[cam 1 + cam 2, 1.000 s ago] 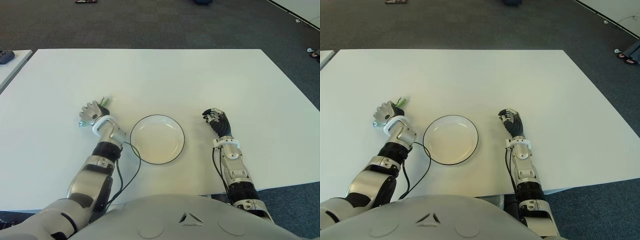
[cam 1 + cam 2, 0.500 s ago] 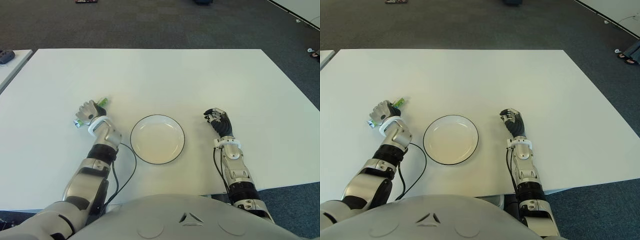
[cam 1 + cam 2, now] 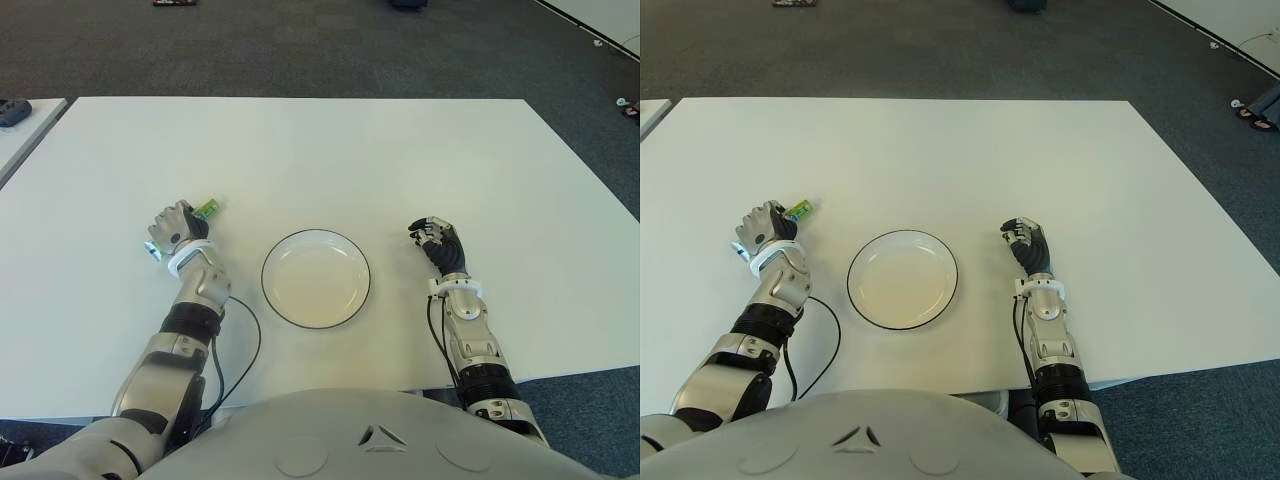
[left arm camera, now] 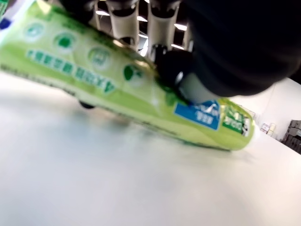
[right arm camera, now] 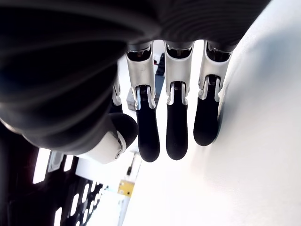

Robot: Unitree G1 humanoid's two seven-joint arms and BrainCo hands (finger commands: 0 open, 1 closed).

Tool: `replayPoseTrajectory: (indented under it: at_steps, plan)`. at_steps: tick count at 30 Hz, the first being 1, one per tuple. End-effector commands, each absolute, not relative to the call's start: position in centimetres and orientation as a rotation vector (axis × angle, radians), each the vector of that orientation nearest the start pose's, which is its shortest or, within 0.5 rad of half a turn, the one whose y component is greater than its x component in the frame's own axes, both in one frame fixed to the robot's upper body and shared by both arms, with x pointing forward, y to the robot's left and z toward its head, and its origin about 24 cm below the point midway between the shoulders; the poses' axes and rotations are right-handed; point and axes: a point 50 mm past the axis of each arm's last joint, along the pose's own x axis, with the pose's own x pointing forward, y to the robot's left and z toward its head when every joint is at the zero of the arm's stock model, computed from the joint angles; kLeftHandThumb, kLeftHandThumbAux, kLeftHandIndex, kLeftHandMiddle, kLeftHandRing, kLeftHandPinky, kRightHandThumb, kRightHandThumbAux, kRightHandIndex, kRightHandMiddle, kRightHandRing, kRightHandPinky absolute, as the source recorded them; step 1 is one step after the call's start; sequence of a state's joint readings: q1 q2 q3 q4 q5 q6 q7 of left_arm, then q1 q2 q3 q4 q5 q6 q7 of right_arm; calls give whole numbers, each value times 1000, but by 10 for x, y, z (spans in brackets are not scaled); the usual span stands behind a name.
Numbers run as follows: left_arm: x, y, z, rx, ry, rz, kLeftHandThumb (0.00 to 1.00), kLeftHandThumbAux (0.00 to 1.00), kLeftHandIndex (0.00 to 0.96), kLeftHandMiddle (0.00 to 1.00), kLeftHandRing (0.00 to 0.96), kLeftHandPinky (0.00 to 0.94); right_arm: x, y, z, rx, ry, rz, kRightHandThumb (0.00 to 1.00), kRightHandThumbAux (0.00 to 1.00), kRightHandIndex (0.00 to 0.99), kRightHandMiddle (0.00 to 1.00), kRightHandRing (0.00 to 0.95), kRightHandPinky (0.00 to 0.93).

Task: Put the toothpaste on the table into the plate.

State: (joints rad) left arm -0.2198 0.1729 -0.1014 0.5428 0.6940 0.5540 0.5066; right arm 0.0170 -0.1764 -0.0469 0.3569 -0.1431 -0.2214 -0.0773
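A green toothpaste tube [image 4: 117, 84] lies low over the white table [image 3: 350, 150], left of the plate. Its green end [image 3: 208, 208] sticks out past my left hand [image 3: 175, 226]. That hand is curled over the tube, thumb pressed on its near side and fingers behind it. The white plate with a dark rim [image 3: 265, 275] is empty and sits in the middle, just right of the left hand. My right hand [image 3: 436, 240] shows to the right of the plate, fingers curled with nothing in them [image 5: 169, 127].
A black cable [image 3: 245, 335] loops on the table beside my left forearm, near the plate's left rim. A second table [image 3: 20, 130] with a dark object [image 3: 12, 110] stands at the far left. Dark carpet lies beyond the table's far edge.
My left hand has shifted a little to the left, away from the plate, with the toothpaste in it, and the forearm has swung more upright. The right hand has barely moved.
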Motion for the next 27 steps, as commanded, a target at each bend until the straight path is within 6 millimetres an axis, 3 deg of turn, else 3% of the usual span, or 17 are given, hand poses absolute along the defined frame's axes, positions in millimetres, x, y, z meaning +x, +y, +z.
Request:
replayPoseTrajectory:
  at_steps: [1,5,27]
  plan:
    - [251,212,-38,1075,564,422,703,716,438,757,755,786,236,-204,-18,-310,153,-101,714,733,420,452,434,433]
    - [252,211,-30,1076,487,425,703,717,438,780,771,783,236,-204,-18,-315,156,-102,714,732,420,454,436,435]
    - [251,171,60,1045,-40,357,706,716,437,786,769,739,237,-200,-19,-304,157,-101,712,732,420,451,440,446]
